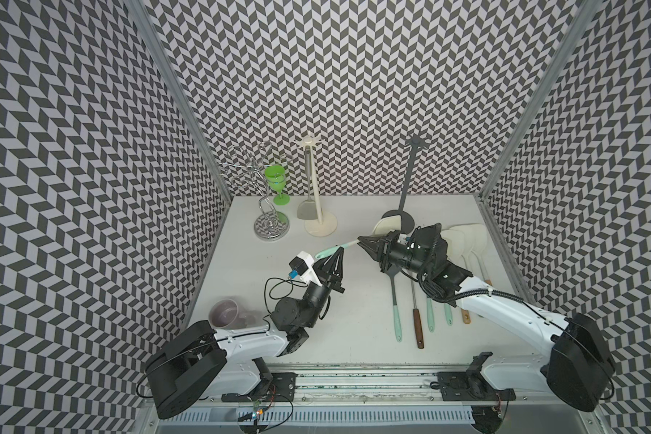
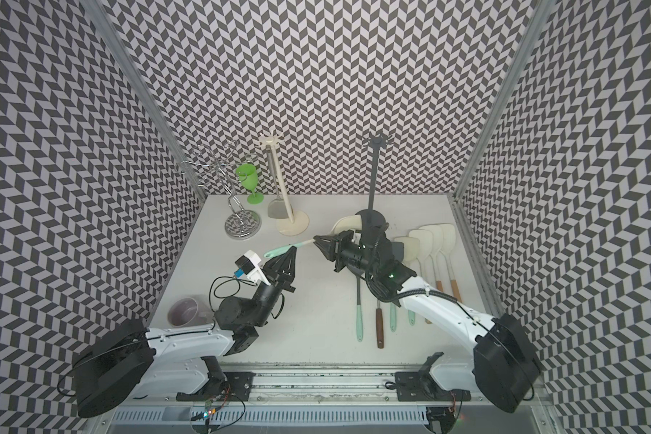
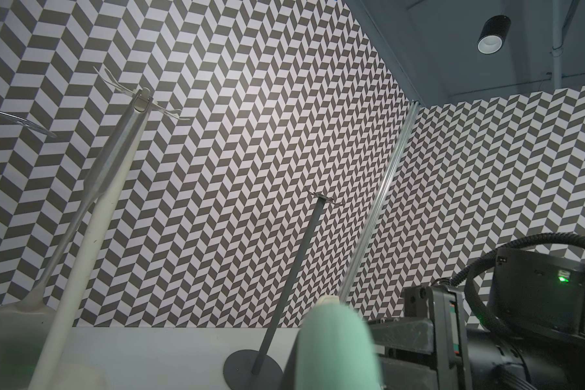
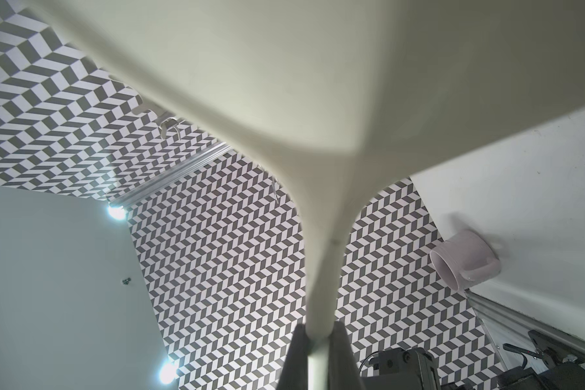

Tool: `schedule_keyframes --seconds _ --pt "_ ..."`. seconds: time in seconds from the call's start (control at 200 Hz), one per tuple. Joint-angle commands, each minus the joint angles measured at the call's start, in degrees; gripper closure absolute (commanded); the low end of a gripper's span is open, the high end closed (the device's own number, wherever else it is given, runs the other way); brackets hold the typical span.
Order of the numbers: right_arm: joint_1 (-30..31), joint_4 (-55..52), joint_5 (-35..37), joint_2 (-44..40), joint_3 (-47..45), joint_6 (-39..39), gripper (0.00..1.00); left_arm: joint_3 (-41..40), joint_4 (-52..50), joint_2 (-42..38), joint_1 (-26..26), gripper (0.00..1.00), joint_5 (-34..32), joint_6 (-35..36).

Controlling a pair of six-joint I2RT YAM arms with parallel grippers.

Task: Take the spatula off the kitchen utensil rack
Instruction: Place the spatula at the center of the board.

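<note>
Right gripper (image 1: 360,240) and left gripper (image 1: 339,255) both pinching the spatula (image 1: 348,245) in a top view, off the rack (image 1: 407,180), head by its base; by left wrist, mint handle (image 3: 331,344) close; by right wrist, jaws tight on shaft (image 4: 321,287); risking bend or slip if pulled unevenly.

A robot lab cell: chevron-patterned walls (image 1: 354,75), aluminium frame posts (image 1: 175,94).

Left arm (image 1: 241,338) folded at the elbow, wrist angled forward, left gripper (image 1: 339,252) closed on the spatula (image 1: 329,251) handle, right arm (image 1: 504,304) extended inward, right gripper (image 1: 362,241) level, pointing leftward, fingers (image 4: 296,358) clamped on the spatula neck
</note>
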Motion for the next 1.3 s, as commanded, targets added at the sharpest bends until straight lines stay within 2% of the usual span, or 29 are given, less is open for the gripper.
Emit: schedule_keyframes --seconds 0.0,0.035,0.075,0.18,0.22,0.265,0.325,0.351,0.581,0.726,0.911,1.197,1.237,1.292 --pt "0.1 -0.3 2.0 0.6 2.2 -0.9 1.0 -0.2 1.6 -0.8 -0.8 1.0 0.9 -0.9" --pt "0.2 -1.3 2.6 0.4 2.6 -1.5 1.0 0.0 0.5 -1.0 -0.9 0.97 1.1 -1.2" --pt "0.0 -2.7 3.6 0.1 3.1 -2.2 1.0 0.4 -1.3 -1.5 -0.8 0.86 1.4 -1.8" --pt "-0.9 -7.1 6.7 -1.0 4.2 -5.5 1.0 0.9 -5.3 -3.0 -0.8 0.42 2.3 -3.6" --pt "-1.4 -9.7 7.8 -1.3 4.8 -7.4 1.0 1.0 -7.9 -4.0 -0.8 0.29 3.1 -4.4" --pt "-2.2 -13.1 9.5 -1.7 5.6 -9.8 1.0 1.3 -12.0 -5.9 -0.8 0.18 3.7 -5.6" --pt "-3.3 -16.9 11.7 -2.5 6.2 -13.1 1.0 1.5 -17.7 -8.7 -0.8 0.09 4.1 -6.8" --pt "-3.6 -18.0 12.4 -2.7 6.3 -14.2 1.0 1.3 -19.3 -10.2 -0.8 0.01 4.3 -7.2" --pt "-6.7 -28.7 17.7 -3.5 6.6 -28.7 1.0 0.9 -39.3 -22.8 0.0 0.0 3.1 -9.2" --pt "-6.6 -35.8 17.0 1.0 8.9 -38.8 1.0 1.4 -48.3 -25.5 4.0 0.0 4.4 -11.2" --pt "-3.4 -42.9 14.6 9.3 12.1 -49.8 1.0 -1.8 -48.4 -25.2 6.6 0.0 3.7 -12.7" --pt "0.2 -49.5 14.4 15.7 14.8 -60.9 1.0 -5.6 -48.7 -27.8 16.0 0.0 8.2 -15.3" --pt "0.7 -48.9 13.0 16.1 14.6 -62.7 1.0 -5.9 -48.6 -28.1 16.4 0.0 8.2 -15.5" --pt "0.8 -46.0 7.2 16.4 14.0 -68.0 1.0 -6.1 -48.6 -28.3 16.7 0.0 7.9 -15.5"
